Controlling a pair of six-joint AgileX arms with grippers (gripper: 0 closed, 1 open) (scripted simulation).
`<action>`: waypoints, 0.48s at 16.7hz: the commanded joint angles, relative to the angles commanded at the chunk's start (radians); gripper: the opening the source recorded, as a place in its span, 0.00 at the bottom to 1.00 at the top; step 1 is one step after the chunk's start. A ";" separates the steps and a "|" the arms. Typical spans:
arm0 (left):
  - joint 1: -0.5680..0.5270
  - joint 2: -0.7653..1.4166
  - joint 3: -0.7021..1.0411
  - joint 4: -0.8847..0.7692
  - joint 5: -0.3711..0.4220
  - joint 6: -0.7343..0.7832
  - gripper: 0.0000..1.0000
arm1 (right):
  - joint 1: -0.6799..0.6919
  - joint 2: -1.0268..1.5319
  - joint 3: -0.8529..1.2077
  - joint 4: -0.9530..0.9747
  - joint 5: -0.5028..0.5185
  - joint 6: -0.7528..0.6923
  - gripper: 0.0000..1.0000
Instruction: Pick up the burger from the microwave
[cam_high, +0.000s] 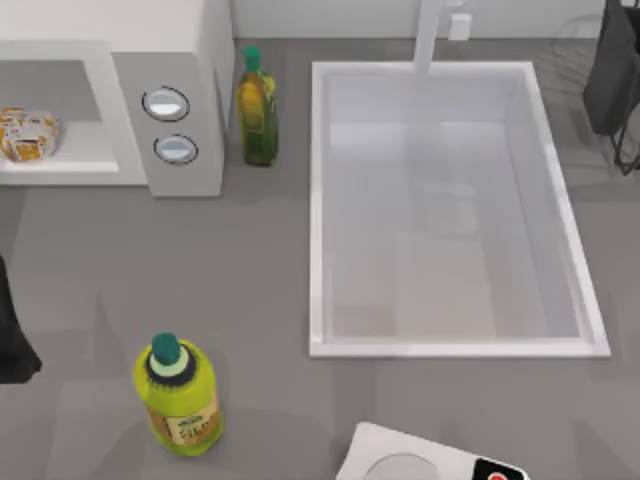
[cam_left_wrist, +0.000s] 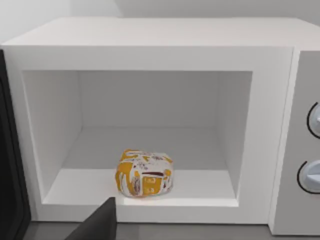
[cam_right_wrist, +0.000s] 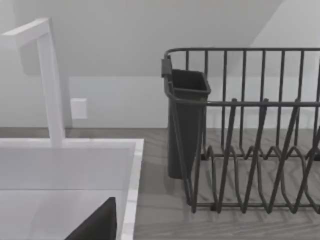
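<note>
Tool of the left arm (cam_left_wrist: 97, 224) appears as one dark wedge at the edge of the left wrist view, facing the open front of the large white boxy microwave (cam_left_wrist: 150, 35). I cannot tell if this tool is apart or together. It holds nothing and stays apart from the microwave. In the top view the left arm (cam_high: 12, 345) is a dark shape at the left edge of the grey table (cam_high: 250, 260).

The small orange-yellow and white patterned burger (cam_left_wrist: 144, 173) lies on the floor of the microwave cavity, near the front lip. From above, the burger (cam_high: 28, 133) sits in the cavity, with the two round silver-rimmed dials (cam_high: 166, 103) to its right.

Just beside the right wall of the microwave stands a tall yellow-green bottle with green cap (cam_high: 257, 108). A wider yellow bottle with green cap (cam_high: 180, 395) stands well apart, on the table nearer the front. The white rectangular sink basin (cam_high: 318, 200) takes the right half of the table.

The right arm (cam_high: 615, 75) is not in the top view. Its tool (cam_right_wrist: 97, 224) is a dark wedge over the sink corner, near a dark wire dish rack (cam_right_wrist: 250, 140); its state I cannot tell either.
</note>
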 joint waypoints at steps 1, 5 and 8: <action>0.000 0.000 0.000 0.000 0.000 0.000 1.00 | 0.000 0.000 0.000 0.000 0.000 0.000 1.00; 0.002 0.030 0.015 0.018 0.003 0.001 1.00 | 0.000 0.000 0.000 0.000 0.000 0.000 1.00; 0.010 0.154 0.072 0.090 0.013 0.005 1.00 | 0.000 0.000 0.000 0.000 0.000 0.000 1.00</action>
